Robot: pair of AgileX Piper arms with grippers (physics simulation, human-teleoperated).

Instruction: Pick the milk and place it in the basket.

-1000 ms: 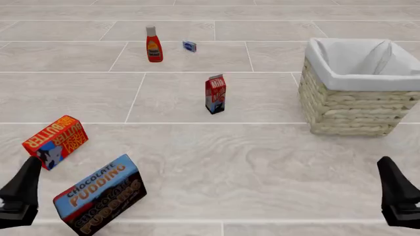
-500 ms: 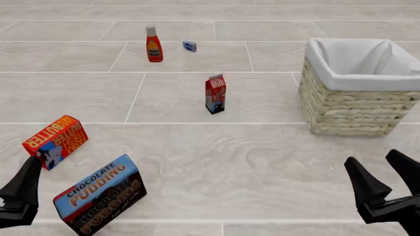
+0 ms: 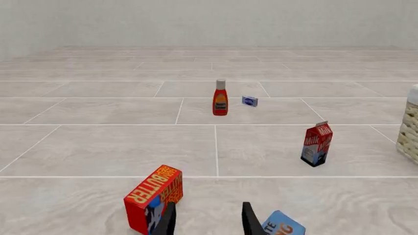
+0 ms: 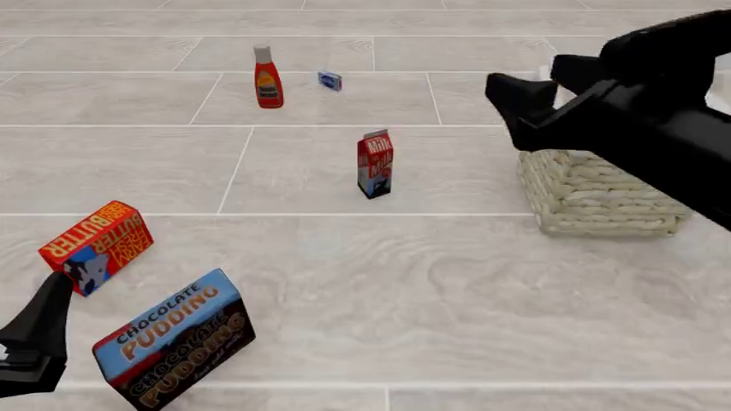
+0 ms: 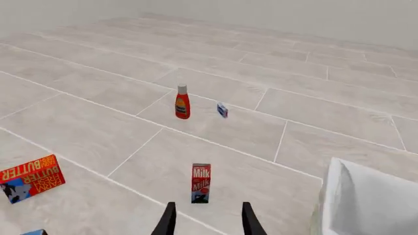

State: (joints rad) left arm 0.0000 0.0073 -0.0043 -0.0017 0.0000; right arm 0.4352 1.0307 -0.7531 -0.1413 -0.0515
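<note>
Your right gripper [image 4: 535, 92] hangs high with jaws apart in front of the basket [image 4: 594, 201]; the milk [image 4: 375, 164] stands untouched. Left gripper [image 3: 207, 219] jaws apart.

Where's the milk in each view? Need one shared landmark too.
Front view: milk stands upright at center, left of the basket.
Left wrist view: milk sits at right, before the basket's edge.
Right wrist view: milk sits low at center.
Shared landmark: ketchup bottle, beyond the milk in all three.
</note>
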